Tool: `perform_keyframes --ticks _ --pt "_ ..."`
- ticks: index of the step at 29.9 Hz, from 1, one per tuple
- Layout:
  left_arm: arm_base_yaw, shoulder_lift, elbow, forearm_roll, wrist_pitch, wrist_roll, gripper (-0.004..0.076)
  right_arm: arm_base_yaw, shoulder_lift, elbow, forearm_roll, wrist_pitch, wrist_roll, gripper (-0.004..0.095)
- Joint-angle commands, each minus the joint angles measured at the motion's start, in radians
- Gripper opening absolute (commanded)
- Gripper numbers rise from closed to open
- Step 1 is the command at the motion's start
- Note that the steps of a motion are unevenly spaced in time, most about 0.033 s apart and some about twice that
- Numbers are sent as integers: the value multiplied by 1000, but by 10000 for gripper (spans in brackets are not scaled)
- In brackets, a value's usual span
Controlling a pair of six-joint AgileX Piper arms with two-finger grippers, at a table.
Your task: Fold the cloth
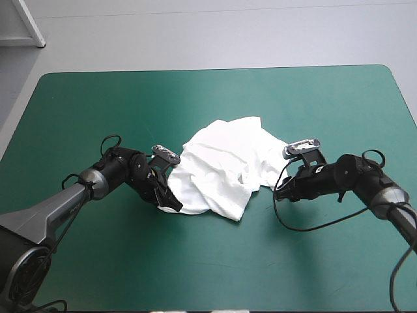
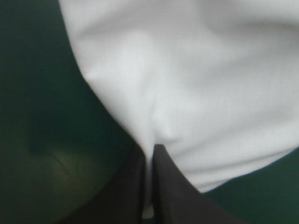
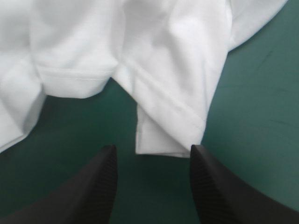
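Observation:
The white T-shirt (image 1: pixel 225 166) lies as a crumpled heap at the middle of the teal-green table. My left gripper (image 1: pixel 167 201) is at the heap's left front corner, its black fingers all but shut with a pinch of white cloth (image 2: pixel 187 93) between them, as my left gripper (image 2: pixel 148 163) shows in its own wrist view. My right gripper (image 1: pixel 279 190) is a little above the table at the heap's right side. In the right wrist view my right gripper (image 3: pixel 152 156) stands open, a hemmed edge of the T-shirt (image 3: pixel 159 135) lying just ahead of its fingertips.
Bare teal-green cover (image 1: pixel 215 261) stretches in front of the heap and toward the far edge (image 1: pixel 215 70). A white post (image 1: pixel 29 23) stands beyond the table's far left corner.

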Motion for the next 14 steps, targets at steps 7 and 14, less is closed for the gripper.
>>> perform_keyframes --ticks 7,14 --pt "-1 -20 -13 12 3 1 19 6 99 -82 -63 -102 12 474" --pt "-1 -20 -13 20 3 3 19 6 170 -87 -50 -40 14 405"
